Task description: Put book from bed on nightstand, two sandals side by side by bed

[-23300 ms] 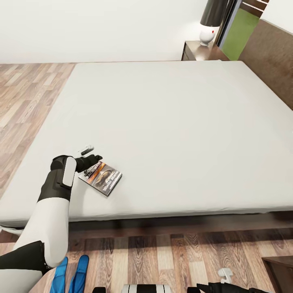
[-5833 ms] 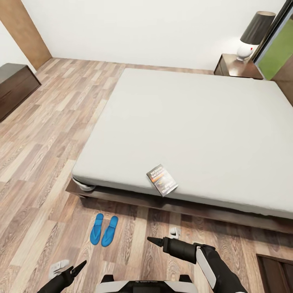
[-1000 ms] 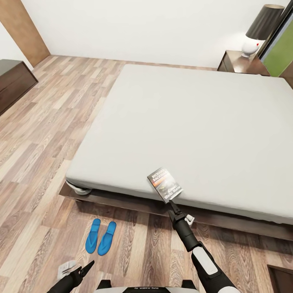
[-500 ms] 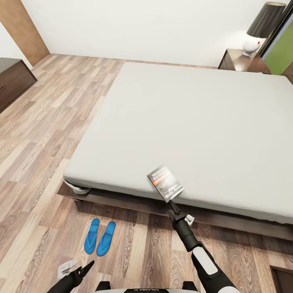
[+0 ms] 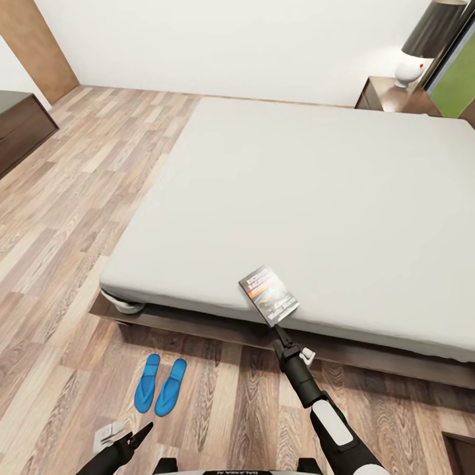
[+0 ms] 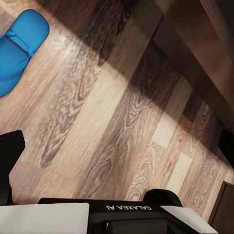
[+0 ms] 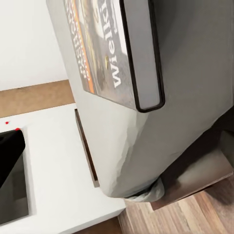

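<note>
The book (image 5: pixel 268 295) lies on the bed's off-white mattress (image 5: pixel 297 185), at the near edge, with one corner hanging over the dark frame (image 5: pixel 218 330). My right gripper (image 5: pixel 277 328) points at that overhanging corner from just below, open. In the right wrist view the book (image 7: pixel 105 53) sits close ahead, its page edge towards me, with one black finger (image 7: pixel 9 156) far off to one side. The two blue sandals (image 5: pixel 159 384) lie side by side on the floor by the bed's near corner. One sandal (image 6: pixel 22 44) is also in the left wrist view. My left gripper (image 5: pixel 137 435) hangs low, open and empty.
The nightstand (image 5: pixel 390 95) with its dark-shaded lamp (image 5: pixel 427 39) stands at the bed's far right corner. A dark low cabinet (image 5: pixel 20 132) sits at the left beside a brown door (image 5: pixel 39 46). Another dark piece of furniture (image 5: pixel 463 450) sits at the near right on the wood floor (image 5: pixel 66 231).
The view has crept slightly closer to the bed over the last second. My right arm, folded back 5.8 s ago, now reaches to the book's near corner. The book has not visibly moved.
</note>
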Tool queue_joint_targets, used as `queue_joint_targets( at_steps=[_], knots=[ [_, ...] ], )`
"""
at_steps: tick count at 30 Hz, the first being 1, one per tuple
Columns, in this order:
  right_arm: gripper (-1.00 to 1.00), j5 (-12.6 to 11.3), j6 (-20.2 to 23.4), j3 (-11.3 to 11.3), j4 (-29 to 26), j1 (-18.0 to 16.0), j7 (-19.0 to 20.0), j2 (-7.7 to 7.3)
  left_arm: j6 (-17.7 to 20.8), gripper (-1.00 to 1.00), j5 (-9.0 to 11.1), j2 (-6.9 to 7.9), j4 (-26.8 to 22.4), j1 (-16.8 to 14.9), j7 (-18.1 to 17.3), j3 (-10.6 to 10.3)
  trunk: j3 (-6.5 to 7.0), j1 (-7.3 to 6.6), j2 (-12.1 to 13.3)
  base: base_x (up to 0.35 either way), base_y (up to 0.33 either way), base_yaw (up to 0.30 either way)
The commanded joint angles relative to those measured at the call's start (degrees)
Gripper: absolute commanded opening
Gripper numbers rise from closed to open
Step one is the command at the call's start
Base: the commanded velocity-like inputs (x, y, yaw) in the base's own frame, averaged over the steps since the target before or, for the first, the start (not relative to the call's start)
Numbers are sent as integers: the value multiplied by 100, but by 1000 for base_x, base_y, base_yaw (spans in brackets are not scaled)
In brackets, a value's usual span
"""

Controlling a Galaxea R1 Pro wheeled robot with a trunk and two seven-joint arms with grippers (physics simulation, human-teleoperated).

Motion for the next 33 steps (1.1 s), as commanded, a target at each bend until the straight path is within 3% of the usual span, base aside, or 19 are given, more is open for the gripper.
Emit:
queue_joint_targets(
  at_steps=[1, 11, 33],
  knots=[
    [100, -55, 60, -8, 2, -2, 15, 2, -34, 100, -44, -2, 8, -4, -20, 42, -21, 22, -43, 0, 0, 0],
    [100, -55, 60, -7, 2, -2, 15, 2, -31, 100, -44, -2, 4, -4, -20, 42, -201, 242, -444, 0, 0, 0],
    [100, -55, 60, -14, 2, -2, 15, 2, -30, 100, -44, 1, 9, -4, -28, 42, -201, 242, -444, 47, 0, 0]
  ],
)
